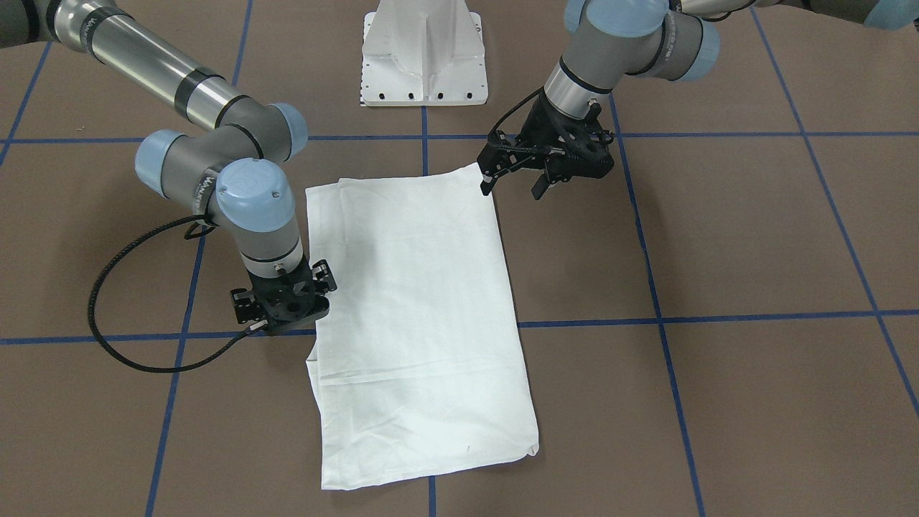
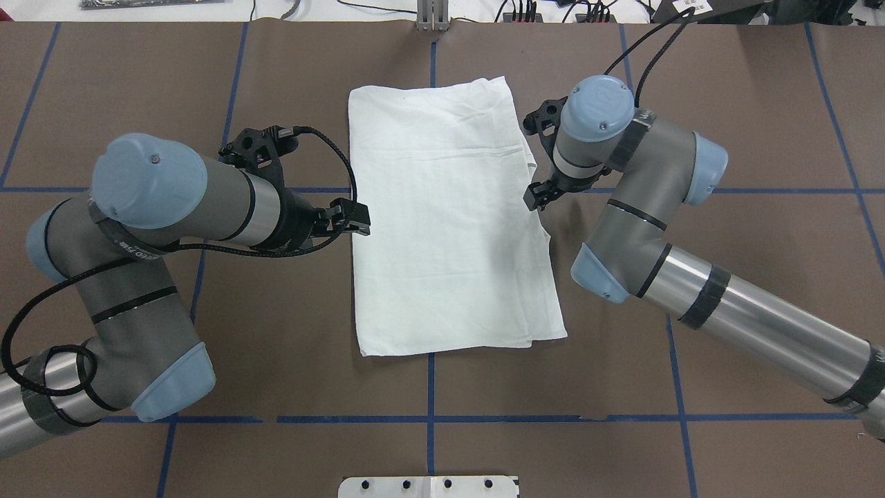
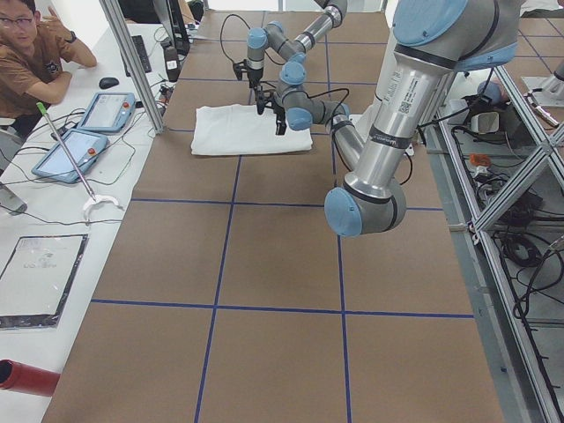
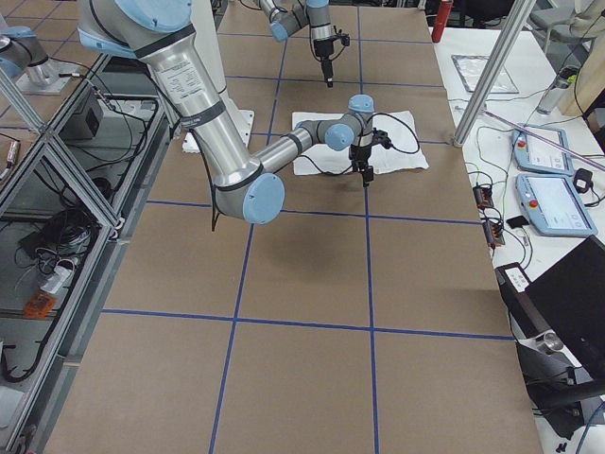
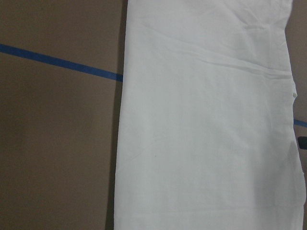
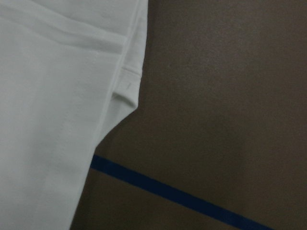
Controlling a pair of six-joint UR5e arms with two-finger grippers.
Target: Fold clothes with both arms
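Note:
The white shirt (image 1: 416,301) lies folded into a flat rectangle at the table's middle; it also shows in the overhead view (image 2: 449,221). No print, collar or label shows. My left gripper (image 1: 512,188) is open and empty. It hovers tilted above one long edge of the shirt, the left edge in the overhead view (image 2: 354,223). My right gripper (image 1: 286,310) points straight down beside the shirt's opposite long edge. It is open and empty too. The right wrist view shows the shirt's hem (image 6: 125,72) lying free below.
The white pedestal (image 1: 425,54) stands at the robot's side of the table. The brown table cover (image 1: 718,237) carries blue tape lines. A person (image 3: 31,53), tablets and a red cylinder (image 3: 26,377) are beyond the table's far edge.

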